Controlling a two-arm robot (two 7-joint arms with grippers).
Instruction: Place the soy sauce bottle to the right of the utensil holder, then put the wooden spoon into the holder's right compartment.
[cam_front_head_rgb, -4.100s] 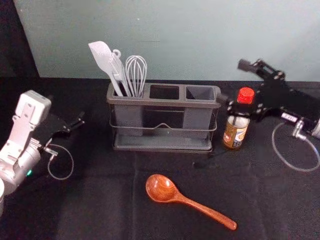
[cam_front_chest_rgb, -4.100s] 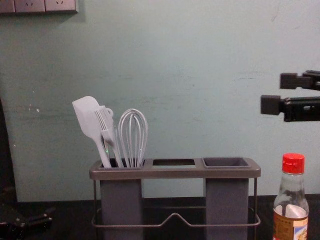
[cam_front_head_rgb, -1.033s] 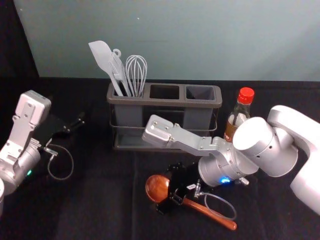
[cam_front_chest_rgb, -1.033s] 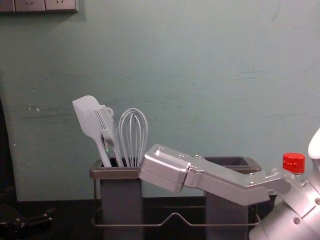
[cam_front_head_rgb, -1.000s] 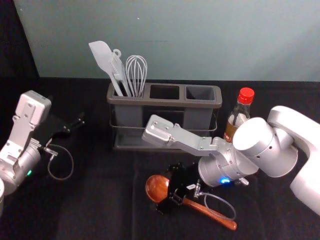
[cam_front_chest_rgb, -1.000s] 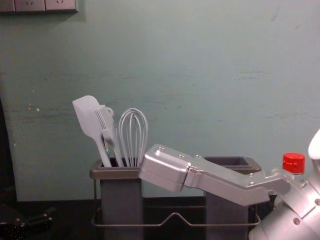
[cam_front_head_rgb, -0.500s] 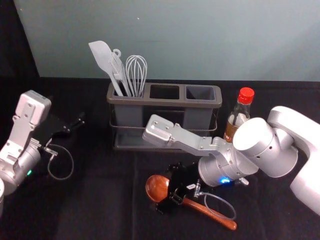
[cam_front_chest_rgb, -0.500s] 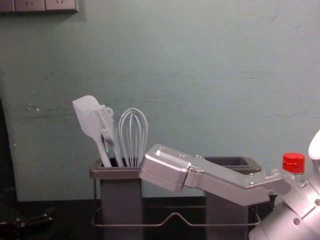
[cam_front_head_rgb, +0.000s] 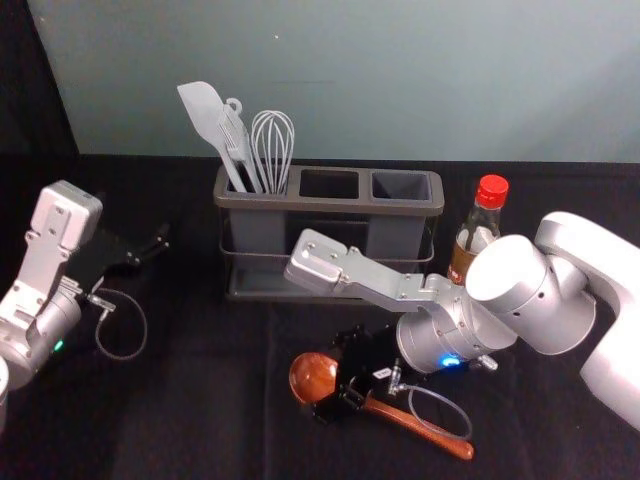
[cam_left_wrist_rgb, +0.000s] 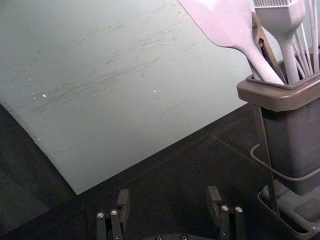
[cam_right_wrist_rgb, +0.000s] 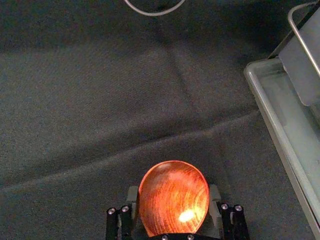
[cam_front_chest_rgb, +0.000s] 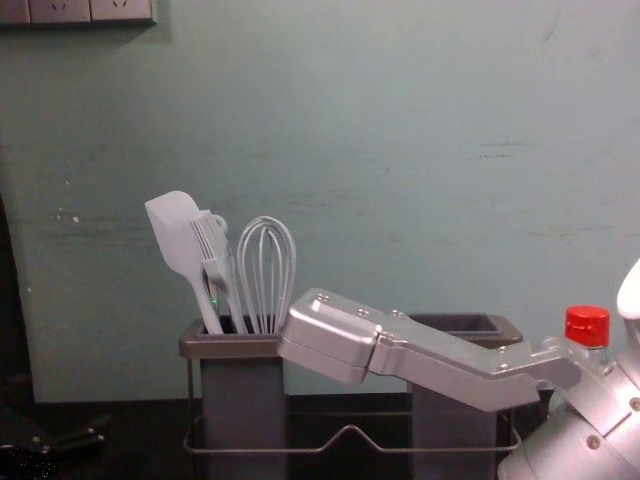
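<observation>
Clasping wooden spoon, right hand before holder, left hand aside

The right gripper is low over the tabletop, fingers apart. The left gripper is parked leftward, fingers spread.

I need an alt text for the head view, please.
The robot's right gripper is low over a wooden spoon, in front of a utensil holder; a red-capped bottle stands right of the holder. The left gripper idles at left.
</observation>
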